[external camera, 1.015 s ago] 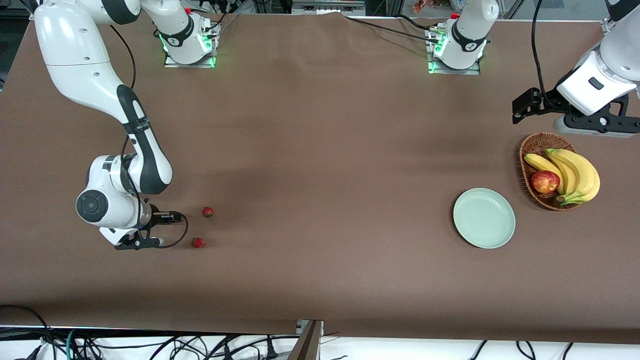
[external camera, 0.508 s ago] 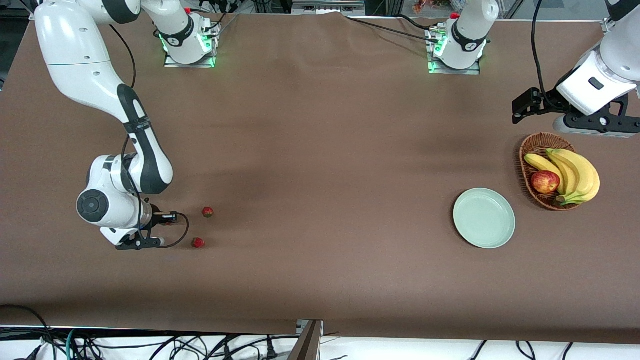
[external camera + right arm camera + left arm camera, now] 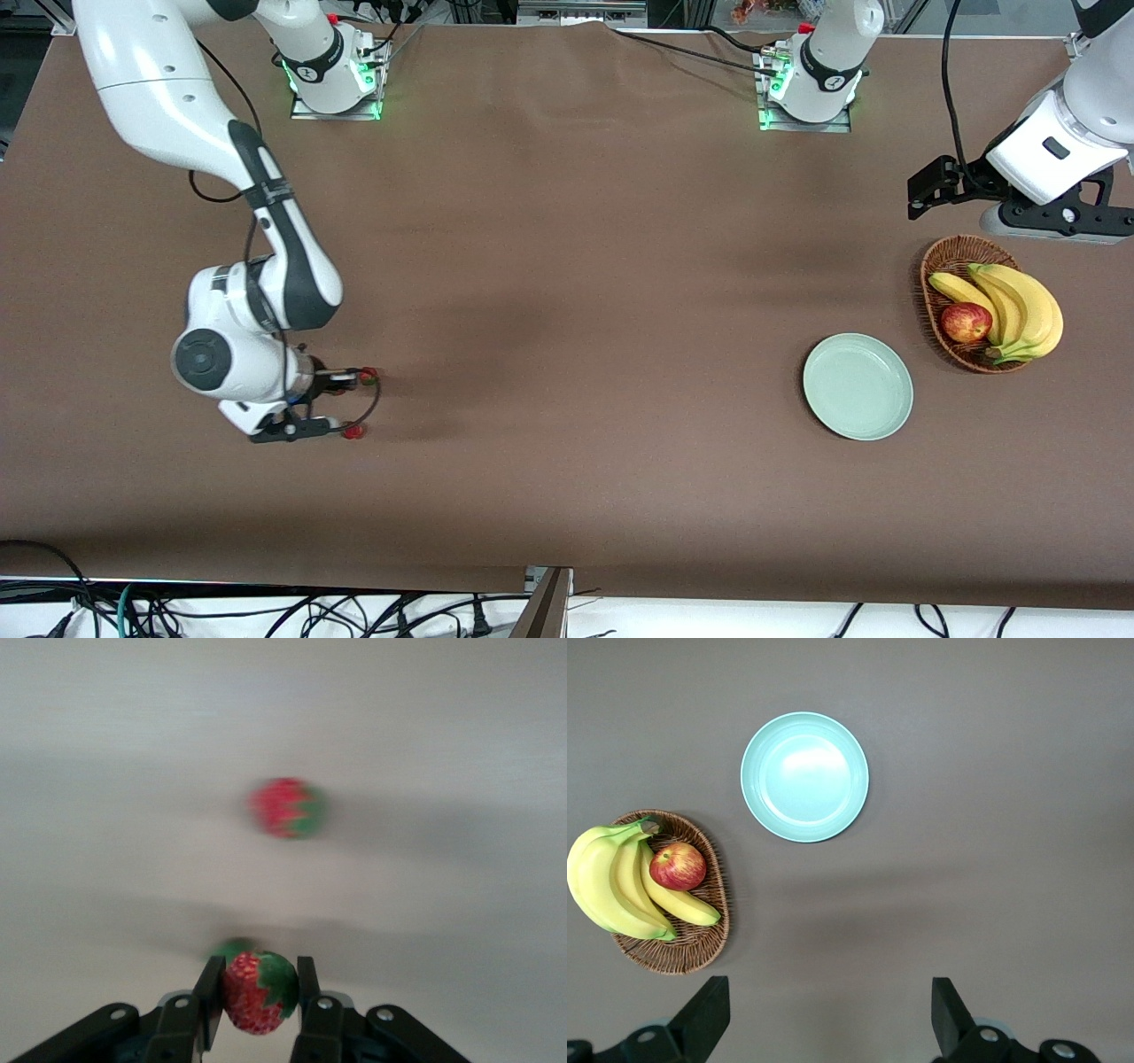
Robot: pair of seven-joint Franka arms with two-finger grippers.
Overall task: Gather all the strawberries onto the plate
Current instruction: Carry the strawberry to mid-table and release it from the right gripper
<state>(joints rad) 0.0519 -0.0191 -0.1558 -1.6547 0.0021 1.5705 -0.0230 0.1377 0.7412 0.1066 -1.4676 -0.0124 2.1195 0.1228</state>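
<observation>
Progress is slight: the right gripper (image 3: 257, 992) pinches one small red green-capped strawberry (image 3: 258, 992) near the right arm's tabletop end, another strawberry (image 3: 287, 807) lies loose, the round mint-green plate (image 3: 858, 386) sits empty, and the left gripper (image 3: 824, 1028) waits spread.

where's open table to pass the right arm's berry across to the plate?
Right gripper holds a strawberry. The bare brown table runs unbroken to the plate, itself bare. Crowded only by one loose strawberry under that gripper, and the fruit basket beside the plate.

Brown table (image 3: 567, 266): plate (image 3: 858, 386), fruit basket (image 3: 946, 266), two strawberries (image 3: 355, 431) near right arm's end.
</observation>
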